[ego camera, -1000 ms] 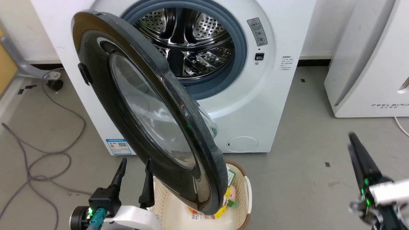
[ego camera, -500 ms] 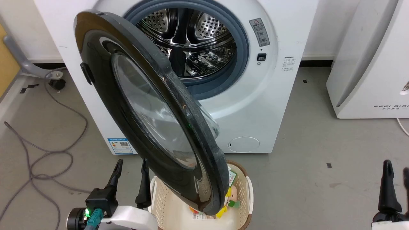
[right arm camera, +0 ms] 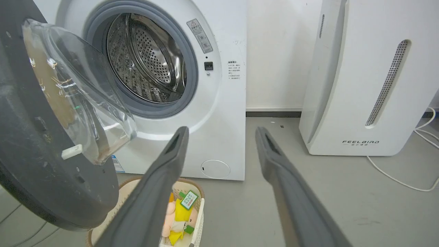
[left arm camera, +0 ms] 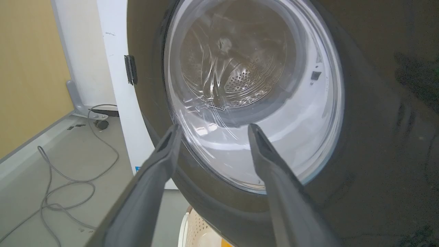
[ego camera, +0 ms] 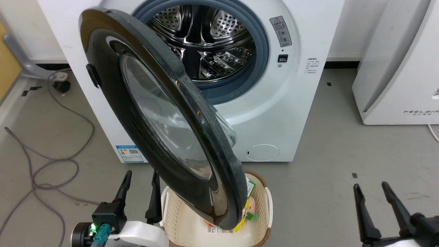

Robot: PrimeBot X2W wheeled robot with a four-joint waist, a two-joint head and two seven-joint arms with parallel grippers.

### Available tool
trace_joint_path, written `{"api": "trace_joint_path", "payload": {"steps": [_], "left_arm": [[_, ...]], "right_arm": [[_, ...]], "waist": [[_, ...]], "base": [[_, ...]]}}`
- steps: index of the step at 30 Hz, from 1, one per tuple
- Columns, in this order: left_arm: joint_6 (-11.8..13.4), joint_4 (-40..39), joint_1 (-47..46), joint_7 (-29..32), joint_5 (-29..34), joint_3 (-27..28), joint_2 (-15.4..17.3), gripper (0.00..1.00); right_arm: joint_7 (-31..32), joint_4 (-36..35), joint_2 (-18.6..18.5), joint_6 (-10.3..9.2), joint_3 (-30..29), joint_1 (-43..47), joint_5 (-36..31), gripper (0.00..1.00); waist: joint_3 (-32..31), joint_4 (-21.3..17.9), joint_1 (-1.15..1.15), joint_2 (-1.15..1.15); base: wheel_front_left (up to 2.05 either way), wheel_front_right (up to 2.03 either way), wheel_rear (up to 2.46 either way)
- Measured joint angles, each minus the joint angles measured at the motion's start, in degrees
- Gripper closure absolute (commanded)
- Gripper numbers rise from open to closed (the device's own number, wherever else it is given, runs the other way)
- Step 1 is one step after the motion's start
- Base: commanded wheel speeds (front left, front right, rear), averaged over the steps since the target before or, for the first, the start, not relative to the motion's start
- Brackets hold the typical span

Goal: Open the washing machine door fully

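- The washing machine door (ego camera: 161,127) is seen swung well out from the washing machine (ego camera: 274,113). It's hinged at the robot's left, and its lower edge hangs over a cream basket (ego camera: 265,209) parked on the floor (ego camera: 325,192) right in front.
- The steel drum (ego camera: 212,44) and the grey gasket (ego camera: 262,51) are partly exposed. A blue label (ego camera: 129,153) and a round cap (ego camera: 262,152) are spotted low on the white front.
- The floor is plain grey concrete, kinda scuffed, dotted with little black tape marks. A grey cable (ego camera: 51,161) is looped across it on the left.
- A white wall with a dark skirting strip (ego camera: 339,64) is seen behind, and a yellow panel (left arm camera: 31,68) is caught at the far left.
- A tall white appliance (ego camera: 394,68) is stood right of the machine, well apart from the door, with a white cord (right arm camera: 394,175) trailed on the floor beside it.
- The left hand (ego camera: 142,171) is found just beside the door's outer face, fingers spread, nothing gripped. Whether the glass is touched can't be told.
- The right hand (ego camera: 370,185) is seen low over bare floor, well apart from the door, spread wide with nothing in it.
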Motion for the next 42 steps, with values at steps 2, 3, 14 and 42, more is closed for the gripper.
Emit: {"api": "trace_joint_path", "payload": {"steps": [2,3,14,42], "left_arm": [[0.0,0.0,0.0,0.0,0.2,0.0,0.0,0.00],[0.0,0.1,0.0,0.0,0.2,0.1,0.0,0.00],[-1.0,1.5,0.0,0.0,0.6,0.4,0.0,1.00],[0.2,-17.2,-5.6,-0.1,1.6,-0.6,0.0,1.00]], "right_arm": [[0.1,0.6,0.0,0.00,0.6,0.0,-0.4,0.00],[0.1,1.1,0.0,0.00,0.8,0.0,-0.5,0.00],[-1.4,5.2,0.0,0.00,1.1,-0.4,-0.5,0.00],[-1.9,5.9,0.0,0.00,-0.2,-0.5,1.1,0.00]], "waist": [[0.2,0.0,0.00,0.00],[0.3,0.0,0.00,0.00],[0.2,0.0,0.00,0.00],[0.1,1.3,0.00,0.00]], "base": [[0.00,0.00,0.00],[0.00,0.00,0.00],[0.00,0.00,0.00],[0.00,0.00,0.00]]}}
